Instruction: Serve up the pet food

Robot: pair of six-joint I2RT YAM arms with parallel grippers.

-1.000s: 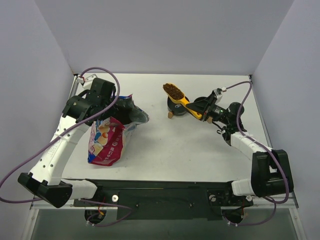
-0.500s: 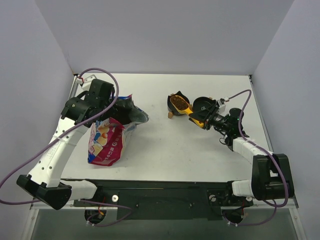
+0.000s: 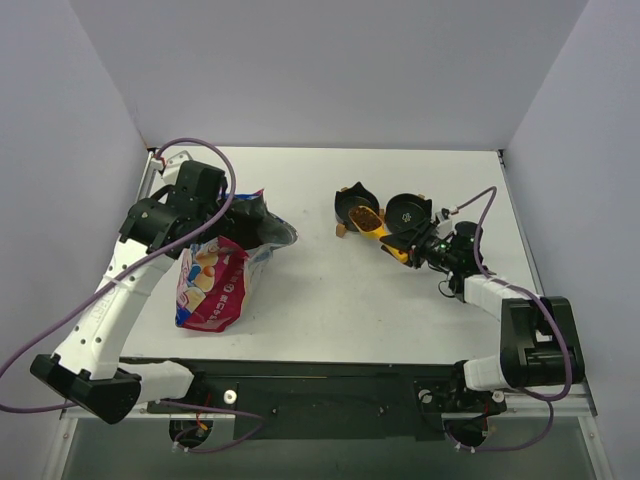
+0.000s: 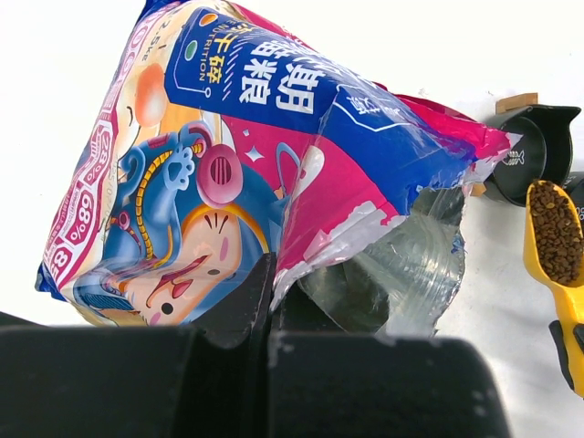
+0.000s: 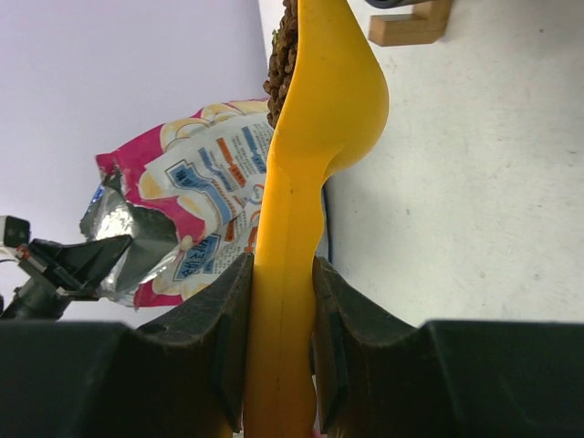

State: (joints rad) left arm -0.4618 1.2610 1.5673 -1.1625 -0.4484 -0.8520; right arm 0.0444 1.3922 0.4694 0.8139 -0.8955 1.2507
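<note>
Bag lies at left; scoop hangs over the left bowl.

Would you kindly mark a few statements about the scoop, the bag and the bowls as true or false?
1. The right tool is shut on the yellow scoop. True.
2. The scoop is empty. False: it carries kibble.
3. The left tool hangs open, clear of the bag. False: it is shut on the bag's torn edge.
4. Two black bowls are in view. True.
</note>
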